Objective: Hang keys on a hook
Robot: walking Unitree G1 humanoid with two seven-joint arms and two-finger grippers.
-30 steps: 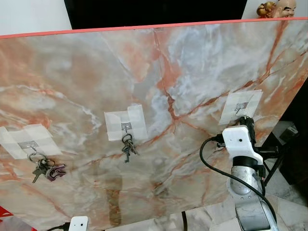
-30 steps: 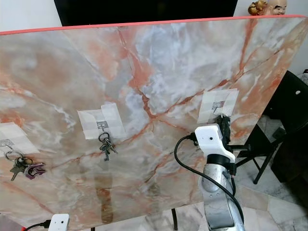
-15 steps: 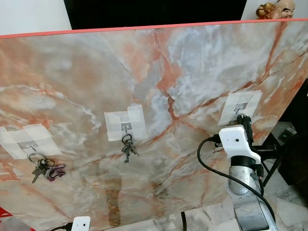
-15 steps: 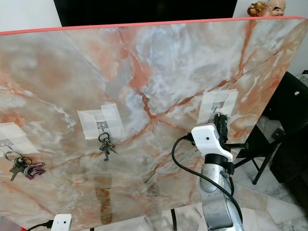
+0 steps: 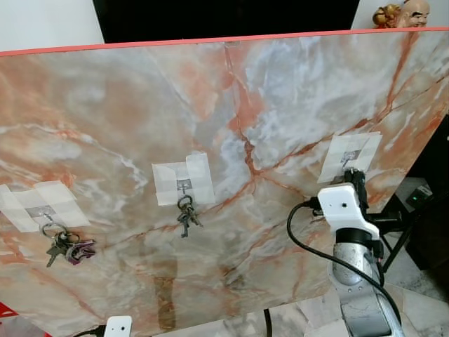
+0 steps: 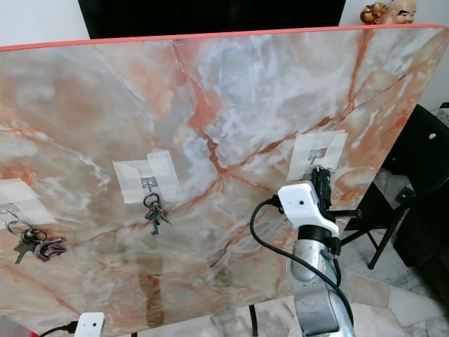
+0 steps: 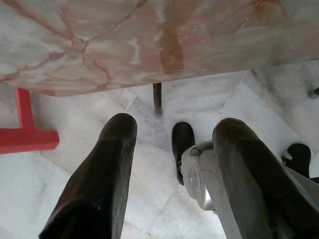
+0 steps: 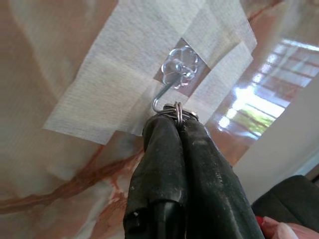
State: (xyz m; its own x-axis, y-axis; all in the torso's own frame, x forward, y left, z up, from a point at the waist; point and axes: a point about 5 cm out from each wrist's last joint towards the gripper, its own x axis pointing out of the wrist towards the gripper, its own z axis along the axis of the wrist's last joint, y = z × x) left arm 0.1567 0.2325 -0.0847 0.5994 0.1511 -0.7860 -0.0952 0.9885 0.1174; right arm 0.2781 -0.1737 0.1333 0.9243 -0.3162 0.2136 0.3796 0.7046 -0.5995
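The right gripper [image 8: 177,117] was raised against the tilted marble board [image 5: 231,105], its two black fingers pressed together on a metal key ring [image 8: 178,108], of which a short arc showed at the fingertips. The ring sat right at the bend of the small wire hook [image 8: 162,97], which hung from a clear plastic mount held to the board by a patch of white tape [image 5: 349,156] on the right. Whether the ring was already over the hook's tip or just touching beside it could not be told. The step in hand looked like the hanging itself: seating the ring on the right hook. The next move would probably call for a small lift and lowering so the ring drops into the bend, then parting the fingers and drawing back without tugging the taped mount loose. Two other bunches already hung on the board, a middle bunch [image 5: 186,216] and a left bunch [image 5: 64,246]. The left gripper [image 7: 172,174] hung idle over the pale floor [image 7: 75,129], fingers spread and holding nothing.
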